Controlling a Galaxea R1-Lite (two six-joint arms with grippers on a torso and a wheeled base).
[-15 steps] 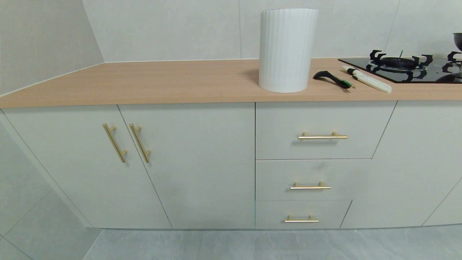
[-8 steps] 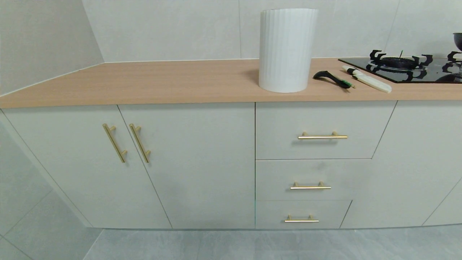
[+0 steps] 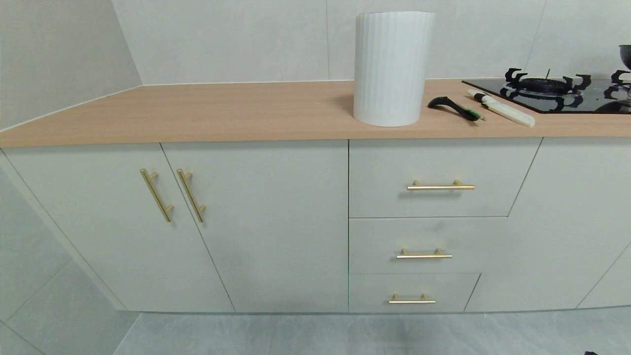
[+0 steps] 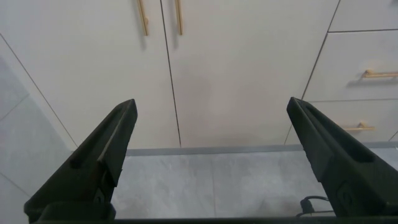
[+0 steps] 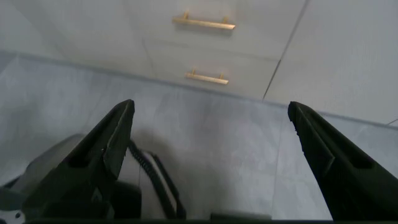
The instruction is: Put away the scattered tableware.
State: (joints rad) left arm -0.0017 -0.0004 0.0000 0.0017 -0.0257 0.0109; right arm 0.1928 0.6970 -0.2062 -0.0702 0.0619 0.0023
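**A:** Eyes on the tableware. A black-handled utensil [image 3: 453, 107] and a white knife [image 3: 502, 113] lie side by side on the table [image 3: 222, 111], between the tall white ribbed holder [image 3: 392, 69] and the hob [image 3: 552, 91]. Neither is put away yet.

**B:** And the arms?

**A:** Down low. The left tool [image 4: 211, 109] has its fingers wide apart and holds nothing, facing the cupboard doors [image 4: 205, 68] just above the floor. The right tool [image 5: 211, 109] is likewise spread and empty, looking at the lower drawers [image 5: 205, 50].

**B:** So this is the opening step?

**A:** I'd say so: the first pick hasn't begun. Next, an arm must come up to table height, probably the right, since the pieces lie on that side. Both are thin and flat, so it will need a low, square pinch on a handle. Holder or top drawer [image 3: 434, 162] after that? Can't tell.
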